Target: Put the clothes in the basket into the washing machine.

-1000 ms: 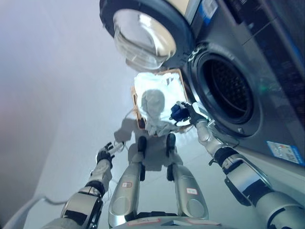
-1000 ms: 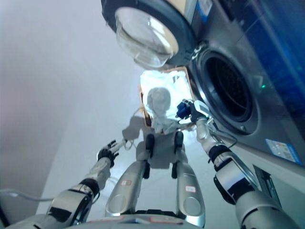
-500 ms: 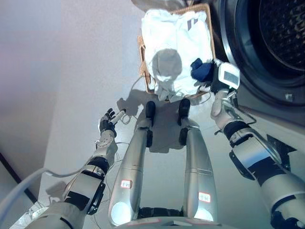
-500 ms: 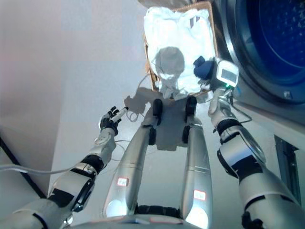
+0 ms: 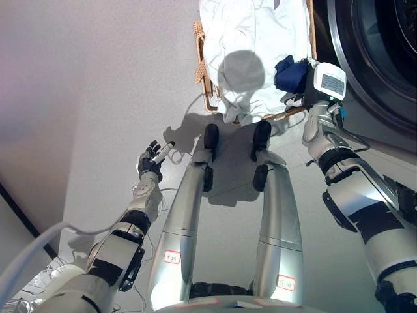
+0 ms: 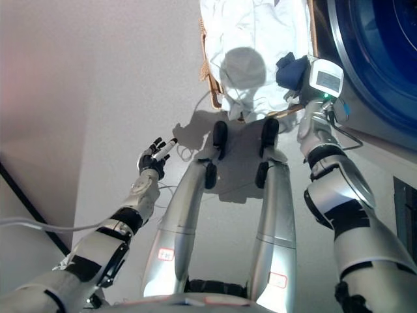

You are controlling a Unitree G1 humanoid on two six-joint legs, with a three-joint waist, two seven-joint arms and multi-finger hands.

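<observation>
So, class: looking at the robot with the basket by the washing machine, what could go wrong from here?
1. The right robot hand is hidden behind the dark blue garment, so its hold can't be confirmed; the garment might drop.
2. White clothes hang over the wicker basket rim and could snag and drag out.
3. The washing machine opening is close beside the right arm, which might knock its rim.

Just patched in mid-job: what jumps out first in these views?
First, the wicker basket heaped with white clothes at top centre, beside the washing machine on the right. The right hand is at the basket's right edge, against a dark blue garment; its fingers are hidden. The left hand hangs open over the floor at lower left, holding nothing.
</observation>
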